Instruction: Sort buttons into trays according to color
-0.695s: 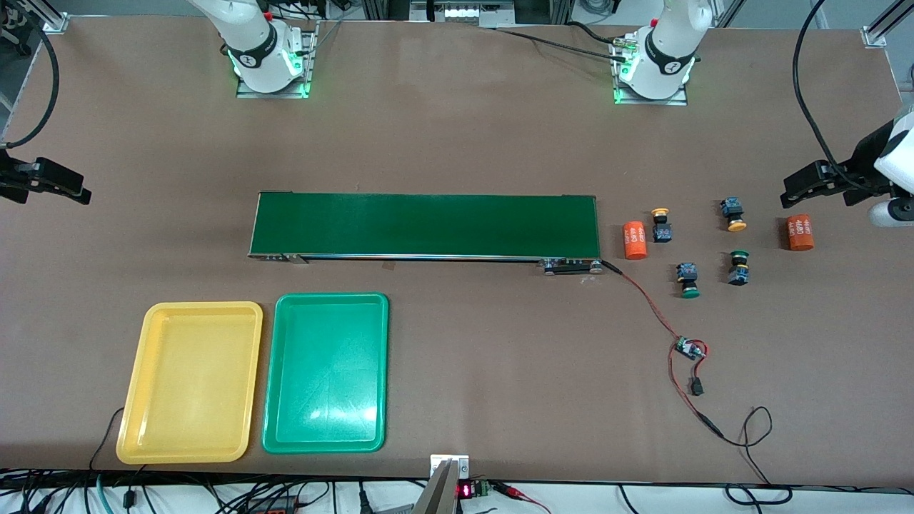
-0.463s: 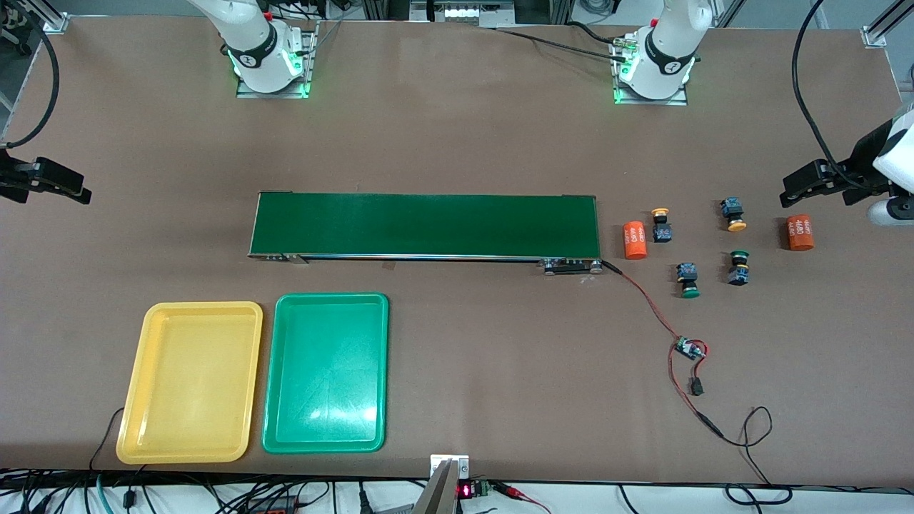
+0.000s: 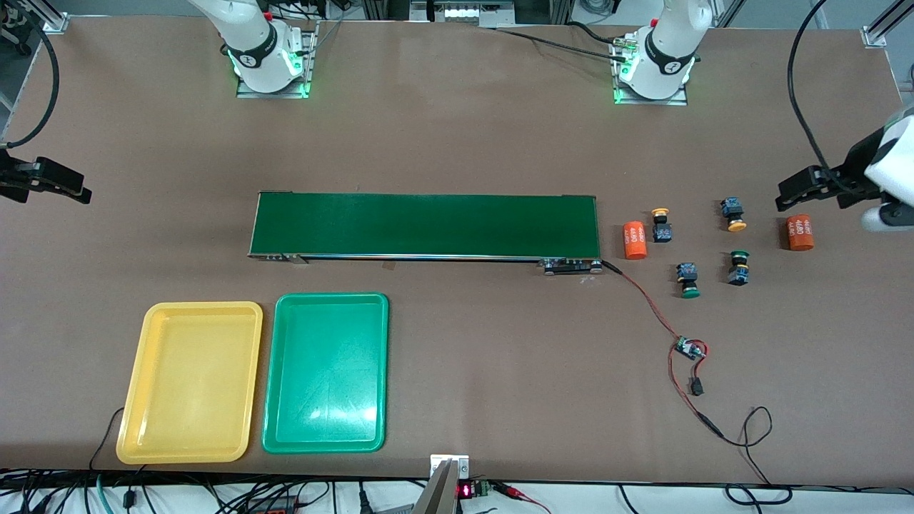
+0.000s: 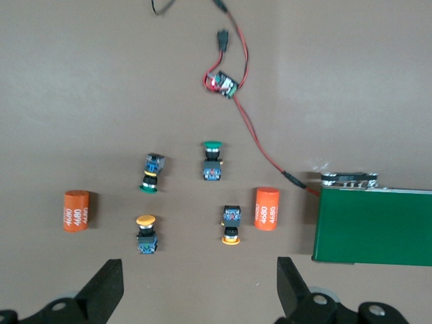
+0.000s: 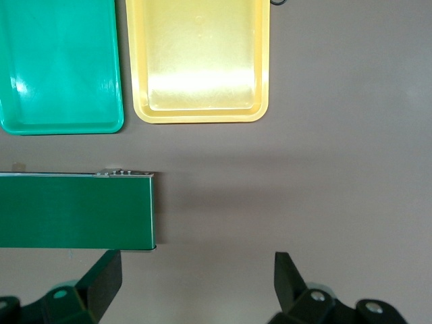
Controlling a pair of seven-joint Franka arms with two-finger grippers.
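Sorting has not begun, judging by how things lie: the yellow tray [image 3: 189, 382] and the green tray [image 3: 326, 373] sit side by side, both bare, toward the right arm's end of the table and nearer the front camera than the dark green conveyor belt [image 3: 425, 225]. All four push-button switches rest on the tabletop toward the left arm's end, off the end of the belt. One yellow-capped button [image 3: 661, 225] lies just beside an orange cylinder [image 3: 634, 240], the other yellow-capped button [image 3: 732, 214] sits between it and a second orange cylinder [image 3: 800, 233]. The two green-capped ones, green button [image 3: 687, 279] and its twin [image 3: 738, 267], lie a little nearer the camera. A small circuit board with red wiring [image 3: 689, 349] trails from the belt's end. The left gripper [image 4: 199, 287] hangs high over the cluster with its fingers spread wide and nothing between them. The right gripper [image 5: 196, 283] waits over bare table by the belt's other end, likewise spread and empty. Every button is left to move, two to each tray.
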